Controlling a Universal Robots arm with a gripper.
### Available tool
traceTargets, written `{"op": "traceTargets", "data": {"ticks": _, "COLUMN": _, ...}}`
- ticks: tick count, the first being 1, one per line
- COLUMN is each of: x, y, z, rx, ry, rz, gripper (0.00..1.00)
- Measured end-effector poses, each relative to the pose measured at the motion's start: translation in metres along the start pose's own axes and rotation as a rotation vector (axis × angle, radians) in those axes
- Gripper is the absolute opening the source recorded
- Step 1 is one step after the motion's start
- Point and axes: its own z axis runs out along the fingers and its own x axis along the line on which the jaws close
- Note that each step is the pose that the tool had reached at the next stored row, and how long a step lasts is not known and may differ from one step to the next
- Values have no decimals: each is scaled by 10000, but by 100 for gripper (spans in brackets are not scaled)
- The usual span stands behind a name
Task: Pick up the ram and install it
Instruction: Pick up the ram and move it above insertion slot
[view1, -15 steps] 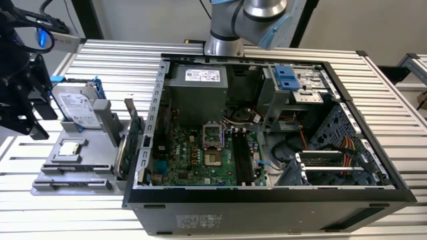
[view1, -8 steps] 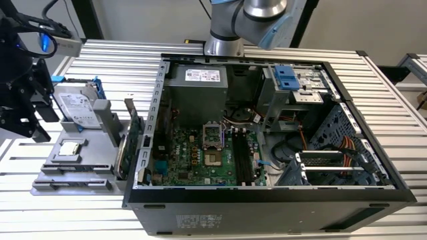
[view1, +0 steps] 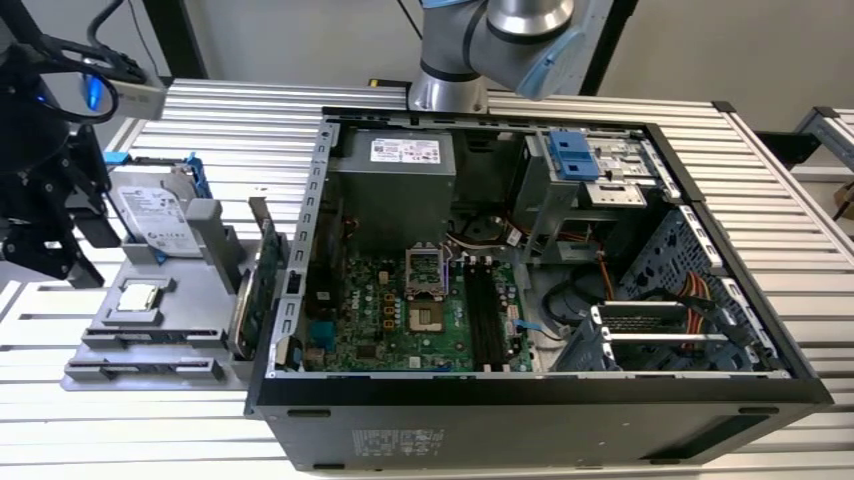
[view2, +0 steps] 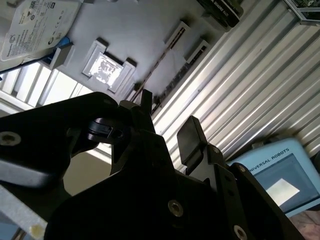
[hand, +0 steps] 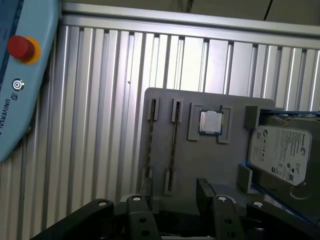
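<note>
The ram (hand: 173, 145) stands on edge in a slot of the grey holder tray (hand: 200, 165). In both wrist views it is seen edge-on as a thin dark strip (view2: 159, 67). My gripper (hand: 172, 200) hovers above the tray, open, with nothing between its two black fingers (hand: 137, 207). In the first wrist view the strip runs toward the gap between them. The second wrist view shows the gripper (view2: 167, 117) from behind, fingertips apart and clear of the ram. The arm's black wrist assembly (view1: 40, 170) hangs at the exterior view's left, over the tray (view1: 147, 345).
On the tray are a silver hard drive in a blue frame (hand: 282, 150), a processor chip (hand: 210, 121) and an upright green expansion card (view1: 271, 270). The open computer case (view1: 534, 260) stands beside the tray, motherboard exposed. A teach pendant (hand: 20, 75) lies on the ribbed metal table (hand: 100, 100).
</note>
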Motion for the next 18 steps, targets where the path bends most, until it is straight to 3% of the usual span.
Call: {"op": "traceTargets", "data": {"ticks": 18, "x": 0, "y": -1, "z": 98, "rx": -7, "ry": 86, "rz": 1, "gripper": 100}}
